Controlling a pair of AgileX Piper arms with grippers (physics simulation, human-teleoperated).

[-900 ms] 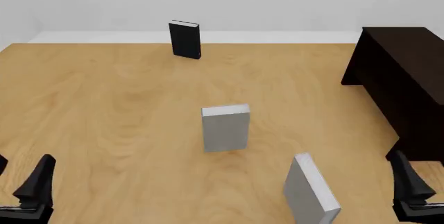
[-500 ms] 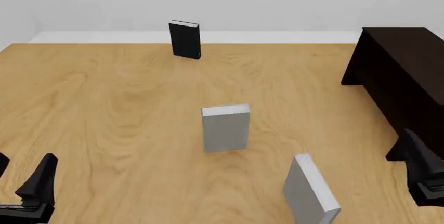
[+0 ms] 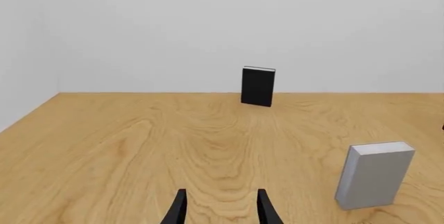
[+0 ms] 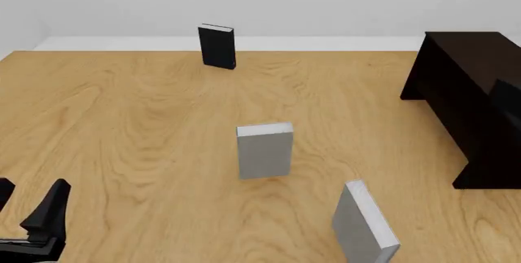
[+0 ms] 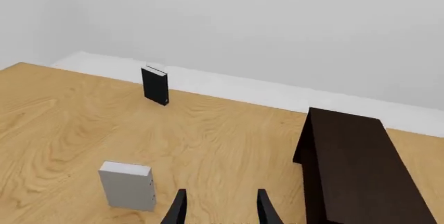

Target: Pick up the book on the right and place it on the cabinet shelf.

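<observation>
Light-grey hardcover book [image 4: 363,223] stands upright on wooden table [image 4: 122,122], front right, near dark brown boxy cabinet [image 4: 476,98]; twin grey book [image 4: 265,151] mid-table; left gripper [image 3: 220,209] and right gripper [image 5: 219,207] jaws parted, holding nothing.

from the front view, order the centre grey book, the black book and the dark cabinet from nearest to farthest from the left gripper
1. The centre grey book, standing mid-table, ahead and to the right of the left gripper.
2. The black book, upright at the table's far edge.
3. The dark cabinet, across at the right side.
</observation>
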